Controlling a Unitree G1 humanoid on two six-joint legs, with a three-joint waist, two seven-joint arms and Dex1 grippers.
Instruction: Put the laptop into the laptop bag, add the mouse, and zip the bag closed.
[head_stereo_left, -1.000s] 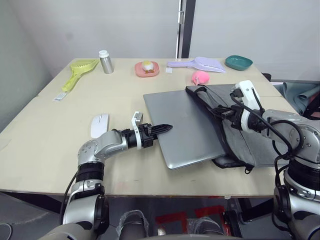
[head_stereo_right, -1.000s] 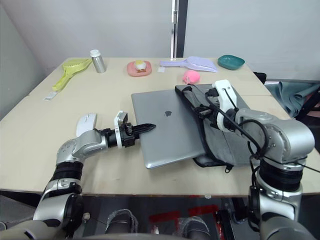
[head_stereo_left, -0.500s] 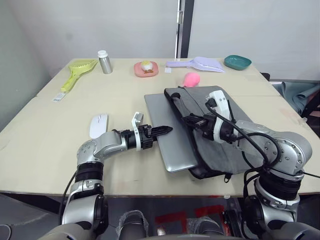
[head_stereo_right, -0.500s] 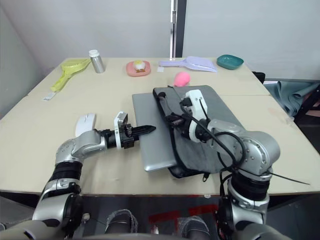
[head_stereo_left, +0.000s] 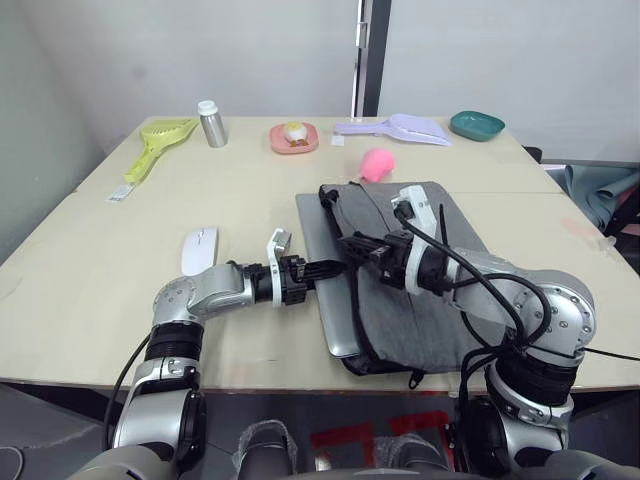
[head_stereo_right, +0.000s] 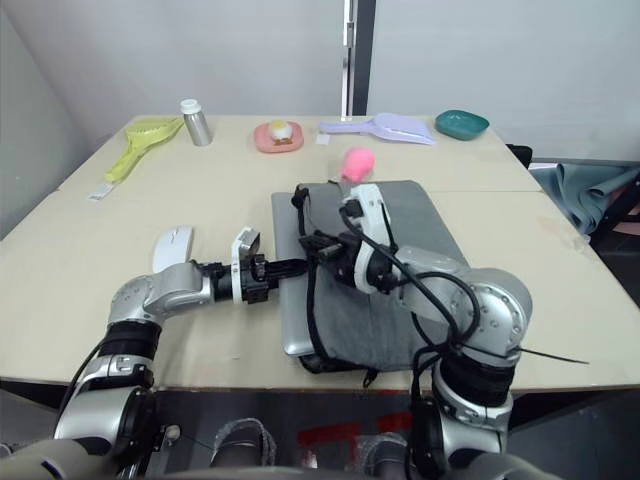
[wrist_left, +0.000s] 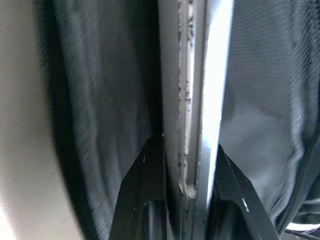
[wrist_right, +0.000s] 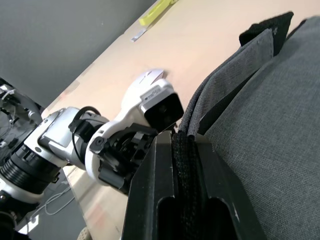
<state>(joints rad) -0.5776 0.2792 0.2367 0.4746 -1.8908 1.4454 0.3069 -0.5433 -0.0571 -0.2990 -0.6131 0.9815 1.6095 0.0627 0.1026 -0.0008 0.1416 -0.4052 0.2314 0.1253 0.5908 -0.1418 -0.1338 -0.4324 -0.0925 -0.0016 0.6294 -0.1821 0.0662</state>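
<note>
The laptop (head_stereo_left: 332, 310) is held with its left side raised off the tabletop (head_stereo_left: 90, 300), and most of it is covered by the laptop bag (head_stereo_left: 420, 290), which has been drawn over it from the right; only a strip along the laptop's left side and near-left corner is left bare. The left gripper (head_stereo_left: 335, 268) is reached in from the left at the laptop's left edge, and in the left wrist view its fingers (wrist_left: 145, 200) are seen pinching that thin silver edge, with grey bag fabric on either side of it. The right gripper (head_stereo_left: 352, 245) is held over the bag's left, open side, and in the right wrist view its fingers (wrist_right: 155, 195) are seen pressed together on the bag's black edging (wrist_right: 186, 175). The two grippers sit just beside each other. The mouse (head_stereo_left: 198, 249) rests on the tabletop just beyond the left arm, well apart from the bag. A pink plush toy (head_stereo_left: 376, 163) lies just beyond the bag's far edge. Along the far side of the tabletop are seen a yellow-green scoop (head_stereo_left: 155, 143), a metal bottle (head_stereo_left: 211, 124), a pink dish (head_stereo_left: 294, 137), a lilac scoop (head_stereo_left: 400, 127) and a teal bowl (head_stereo_left: 476, 124).
</note>
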